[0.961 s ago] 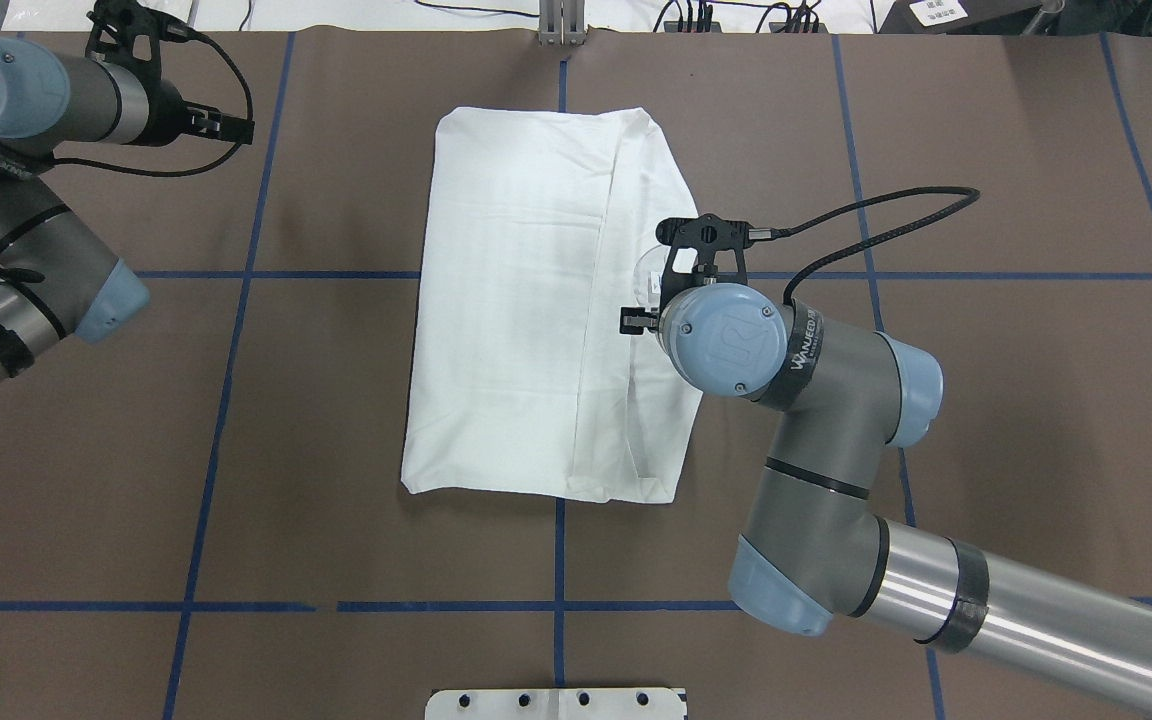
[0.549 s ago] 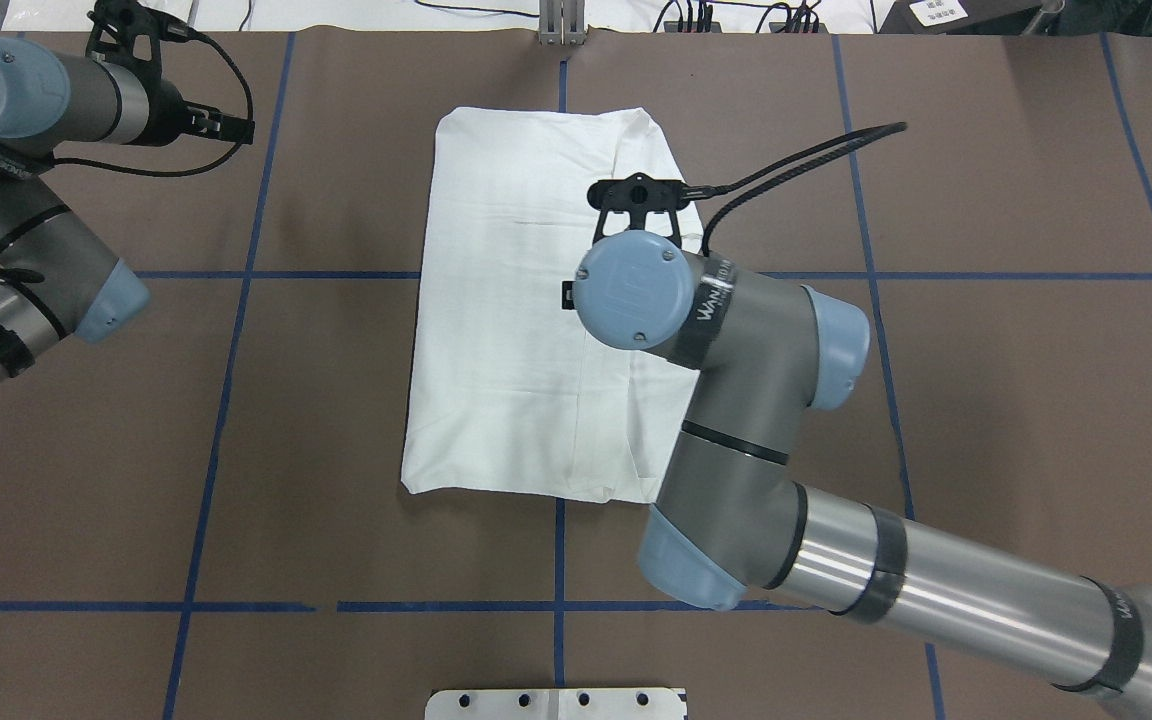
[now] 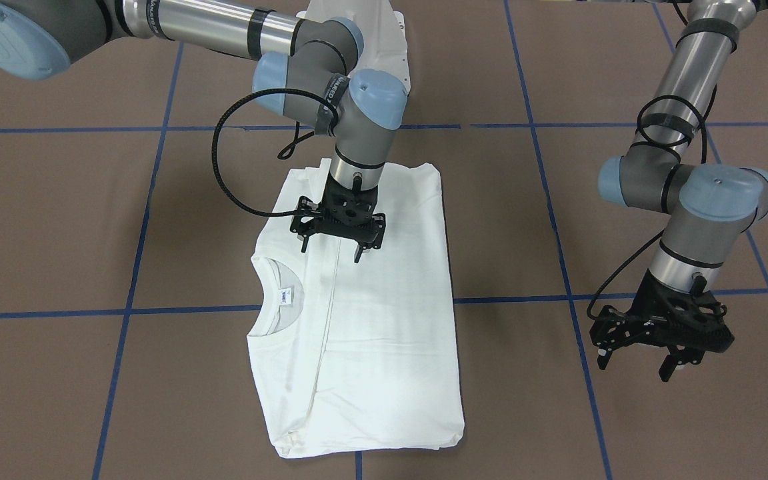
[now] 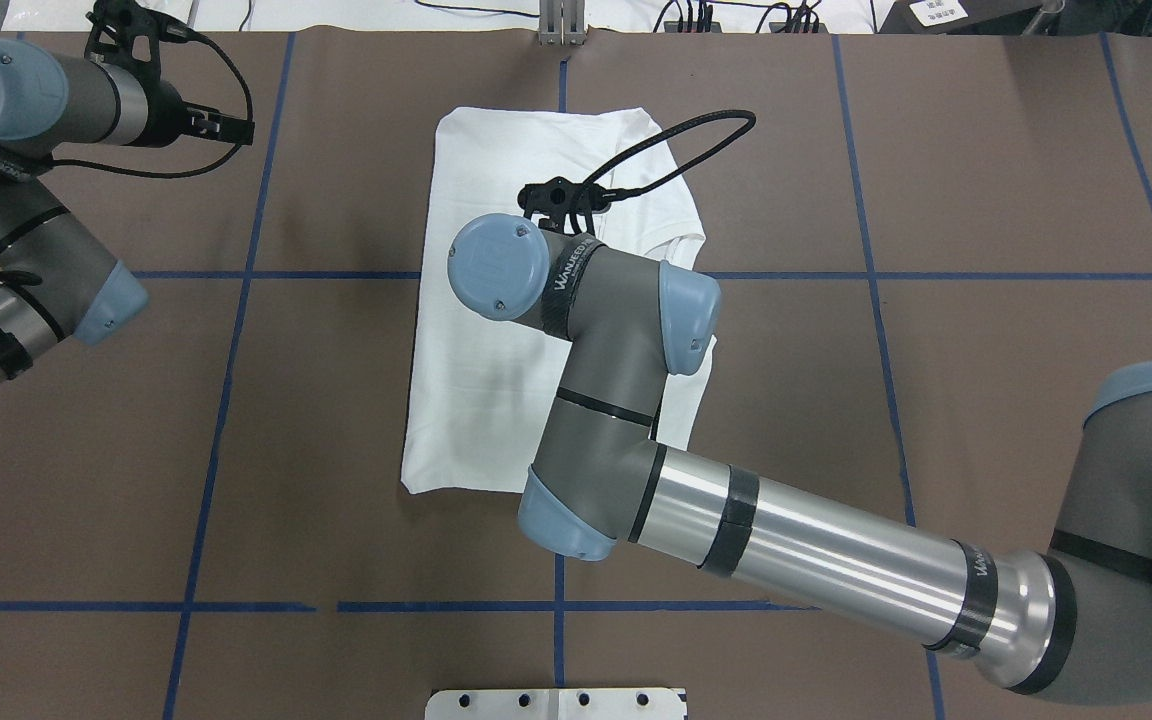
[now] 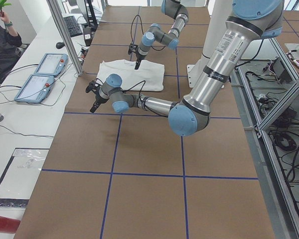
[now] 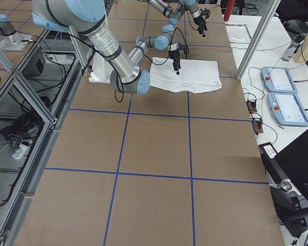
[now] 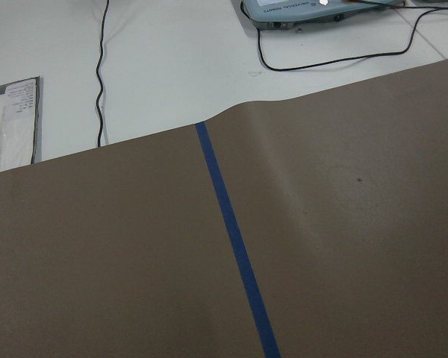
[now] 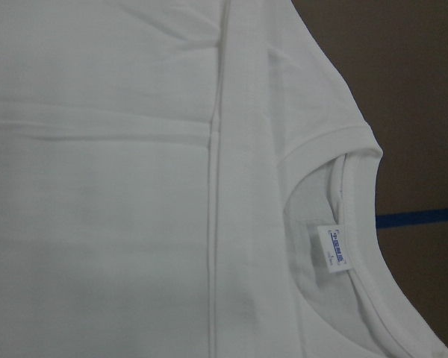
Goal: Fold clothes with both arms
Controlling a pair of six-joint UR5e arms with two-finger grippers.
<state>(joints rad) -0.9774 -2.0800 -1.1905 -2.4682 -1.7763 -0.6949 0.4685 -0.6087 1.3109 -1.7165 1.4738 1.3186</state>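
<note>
The white shirt [image 3: 371, 333] lies folded into a long rectangle on the brown table, its collar and neck label [image 3: 285, 297] on one long side. It also shows in the overhead view [image 4: 496, 170] and fills the right wrist view [image 8: 134, 186], label [image 8: 334, 250] included. My right gripper [image 3: 331, 252] hangs open and empty just above the shirt's half nearer the robot, fingers pointing down. In the overhead view its wrist hides it. My left gripper [image 3: 634, 365] is open and empty above bare table, well off to the shirt's side.
The white pedestal base [image 4: 556, 703] sits at the table's near edge. Blue tape lines [image 7: 231, 239] grid the brown table. The right arm's black cable [image 3: 217, 160] loops beside the shirt. Two teach pendants [image 5: 40, 79] lie on a white side table beyond the far edge.
My right arm has swung leftward in the overhead view, from the shirt's collar side to over its middle, gripper empty. The shirt and the left arm have not moved.
</note>
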